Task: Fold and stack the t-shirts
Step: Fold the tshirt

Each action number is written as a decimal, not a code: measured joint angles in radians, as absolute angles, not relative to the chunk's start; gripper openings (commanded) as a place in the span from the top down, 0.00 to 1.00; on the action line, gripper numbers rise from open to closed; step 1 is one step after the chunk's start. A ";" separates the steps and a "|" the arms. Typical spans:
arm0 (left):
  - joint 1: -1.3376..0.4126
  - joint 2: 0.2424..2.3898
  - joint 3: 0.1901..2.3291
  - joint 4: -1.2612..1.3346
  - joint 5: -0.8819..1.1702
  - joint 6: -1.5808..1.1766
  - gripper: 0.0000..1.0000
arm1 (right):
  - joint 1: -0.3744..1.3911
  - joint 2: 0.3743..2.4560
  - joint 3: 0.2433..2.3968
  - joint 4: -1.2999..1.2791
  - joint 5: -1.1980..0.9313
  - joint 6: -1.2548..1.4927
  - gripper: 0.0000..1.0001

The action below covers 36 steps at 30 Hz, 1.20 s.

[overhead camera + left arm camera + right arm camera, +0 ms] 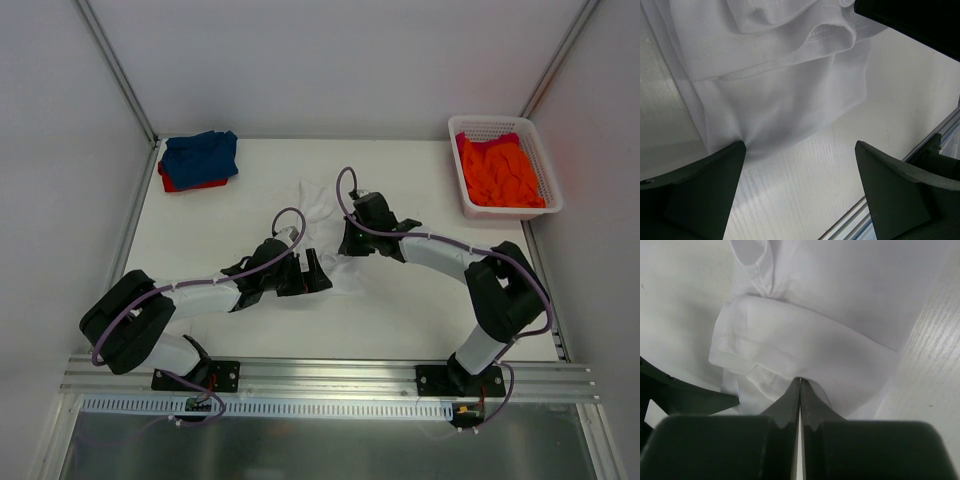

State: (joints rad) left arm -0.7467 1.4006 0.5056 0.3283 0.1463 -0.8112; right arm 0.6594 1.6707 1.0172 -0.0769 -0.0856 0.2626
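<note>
A crumpled white t-shirt [318, 205] lies mid-table between both arms. My right gripper [350, 240] is shut on a fold of the white t-shirt [790, 335], the cloth bunching right at its closed tips [800, 381]. My left gripper [315, 272] stands wide open just near of the shirt. In the left wrist view bare table shows between its fingers [799, 150], and the shirt's thin edge [780, 100] touches the left fingertip [735, 152]. A folded blue t-shirt [202, 155] lies on a red one [185, 185] at the back left. The orange t-shirt [500, 172] fills the basket.
The white lattice basket [470, 122] stands at the back right by the wall. A metal rail [320, 375] runs along the table's near edge, also seen as a rail [935, 142] in the left wrist view. White walls enclose the table on three sides.
</note>
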 measured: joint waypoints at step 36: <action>-0.747 1.401 0.506 0.328 0.146 -0.811 0.06 | 0.785 1.692 0.964 -0.033 -0.094 0.305 1.00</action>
